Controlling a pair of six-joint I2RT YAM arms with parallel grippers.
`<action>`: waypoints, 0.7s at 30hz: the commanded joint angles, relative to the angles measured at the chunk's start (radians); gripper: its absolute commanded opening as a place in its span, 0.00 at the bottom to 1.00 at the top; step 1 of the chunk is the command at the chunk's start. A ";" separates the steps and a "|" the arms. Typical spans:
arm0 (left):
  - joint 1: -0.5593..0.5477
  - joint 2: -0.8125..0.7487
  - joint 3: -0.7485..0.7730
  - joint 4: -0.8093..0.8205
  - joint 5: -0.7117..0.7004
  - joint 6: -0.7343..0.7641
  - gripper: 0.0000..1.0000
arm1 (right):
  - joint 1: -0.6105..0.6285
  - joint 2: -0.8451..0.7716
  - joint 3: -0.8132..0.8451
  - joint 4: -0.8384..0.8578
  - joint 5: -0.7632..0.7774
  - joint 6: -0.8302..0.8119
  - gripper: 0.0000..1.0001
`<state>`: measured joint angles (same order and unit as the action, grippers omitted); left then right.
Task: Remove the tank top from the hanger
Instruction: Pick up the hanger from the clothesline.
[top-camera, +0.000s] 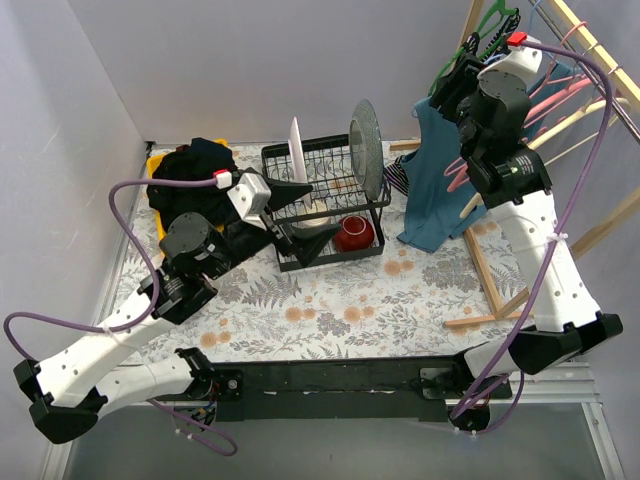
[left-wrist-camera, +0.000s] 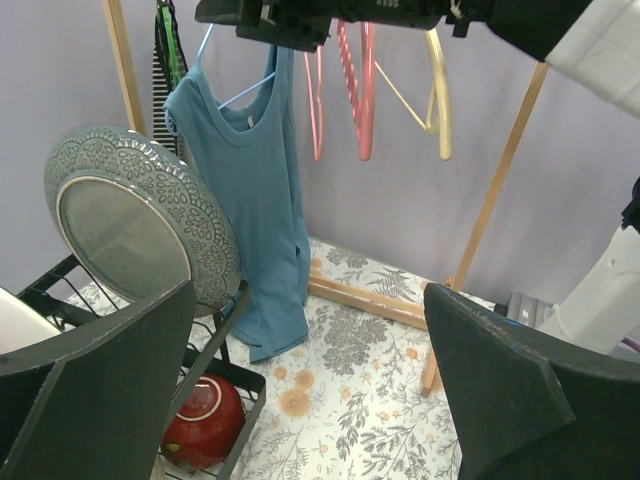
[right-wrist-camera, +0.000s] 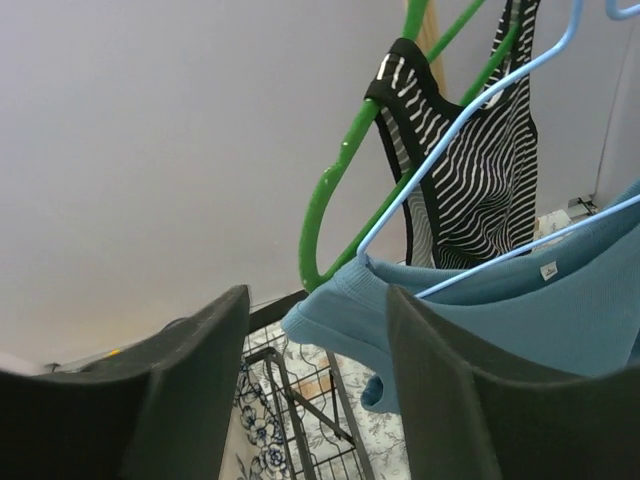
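Note:
A blue tank top (top-camera: 435, 180) hangs on a light blue hanger (right-wrist-camera: 450, 140) from the wooden drying rack (top-camera: 590, 45) at the right. In the right wrist view its shoulder (right-wrist-camera: 340, 305) sits between the two fingers of my right gripper (right-wrist-camera: 315, 300), whose jaws stand apart without pinching the cloth. From above, the right gripper (top-camera: 455, 85) is at the top's upper edge. My left gripper (top-camera: 315, 215) hovers open by the dish rack, holding nothing. It faces the blue tank top (left-wrist-camera: 255, 190) from a distance.
A black wire dish rack (top-camera: 325, 165) holds a grey plate (top-camera: 365, 135) and a red bowl (top-camera: 352, 233). Dark clothes (top-camera: 195, 165) lie piled at the back left. A striped top (right-wrist-camera: 480, 170) on a green hanger (right-wrist-camera: 330, 200) and pink hangers (left-wrist-camera: 355, 80) share the rail.

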<state>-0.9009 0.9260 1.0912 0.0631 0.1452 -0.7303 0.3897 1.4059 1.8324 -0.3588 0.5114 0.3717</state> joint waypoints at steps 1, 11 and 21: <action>-0.004 -0.058 -0.014 -0.013 -0.032 -0.018 0.98 | 0.005 0.025 0.031 0.083 0.104 0.075 0.56; -0.004 -0.081 -0.016 -0.037 -0.067 -0.024 0.98 | 0.005 0.096 0.080 0.077 0.185 0.078 0.44; -0.004 -0.065 -0.008 -0.085 -0.165 -0.011 0.98 | 0.000 0.136 0.128 0.040 0.177 0.111 0.36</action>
<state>-0.9009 0.8619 1.0740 0.0208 0.0433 -0.7506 0.3904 1.5196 1.8709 -0.3187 0.6704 0.4652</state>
